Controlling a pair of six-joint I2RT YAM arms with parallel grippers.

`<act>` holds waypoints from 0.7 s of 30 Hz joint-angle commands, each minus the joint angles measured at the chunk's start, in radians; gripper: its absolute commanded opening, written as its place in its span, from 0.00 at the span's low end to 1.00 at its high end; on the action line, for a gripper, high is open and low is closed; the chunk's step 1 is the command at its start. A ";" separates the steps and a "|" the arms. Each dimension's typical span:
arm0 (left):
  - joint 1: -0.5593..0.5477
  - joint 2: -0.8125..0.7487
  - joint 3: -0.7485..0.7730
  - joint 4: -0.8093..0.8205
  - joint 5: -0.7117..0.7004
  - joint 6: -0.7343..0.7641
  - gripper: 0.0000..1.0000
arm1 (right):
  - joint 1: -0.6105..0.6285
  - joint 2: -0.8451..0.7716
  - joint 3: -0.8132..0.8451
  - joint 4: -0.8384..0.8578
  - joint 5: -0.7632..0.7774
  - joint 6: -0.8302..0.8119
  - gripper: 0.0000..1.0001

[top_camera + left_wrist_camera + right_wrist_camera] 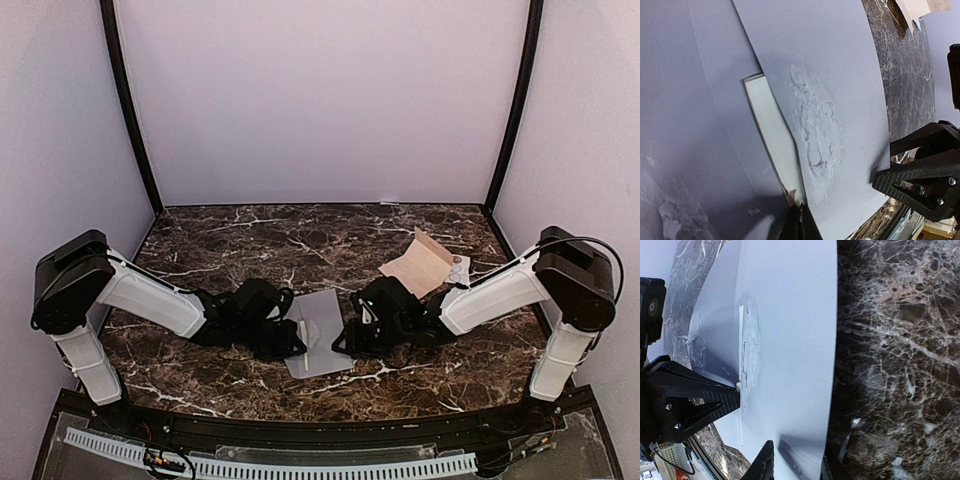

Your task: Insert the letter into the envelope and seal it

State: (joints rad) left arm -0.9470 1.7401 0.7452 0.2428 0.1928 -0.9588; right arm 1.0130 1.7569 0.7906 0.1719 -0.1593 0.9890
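Dark marble surface [250, 230] under lavender walls carries the grey envelope [322, 350], flat at centre toward 6 o'clock. At its 9 o'clock edge the left end effector [800, 222] is closed tight, apparently pinching the white letter [771, 135], whose strip shows over the open flap, likely to feed it inward. At 3 o'clock the right end effector [796, 463] stands partly open astride the envelope's edge, one finger [765, 467] on the paper, probably pinning it against sliding. Tan paper [420, 265] lies apart at 2 o'clock
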 commanded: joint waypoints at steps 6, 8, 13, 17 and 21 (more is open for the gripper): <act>-0.007 0.029 -0.013 0.014 0.029 -0.008 0.02 | 0.022 0.030 0.016 -0.012 -0.009 -0.004 0.27; -0.006 0.029 -0.013 0.020 0.031 -0.008 0.02 | 0.021 0.029 0.016 -0.014 -0.008 -0.004 0.27; -0.006 0.031 -0.014 0.029 0.036 -0.009 0.02 | 0.022 0.029 0.018 -0.015 -0.009 -0.004 0.27; -0.006 0.029 -0.014 0.033 0.035 -0.008 0.02 | 0.021 0.023 0.019 -0.018 -0.006 -0.004 0.27; -0.006 0.017 -0.016 0.032 0.026 -0.006 0.02 | 0.023 0.018 0.019 -0.026 0.000 -0.006 0.29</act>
State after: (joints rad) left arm -0.9463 1.7466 0.7452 0.2596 0.2028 -0.9653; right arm 1.0130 1.7569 0.7948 0.1642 -0.1566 0.9890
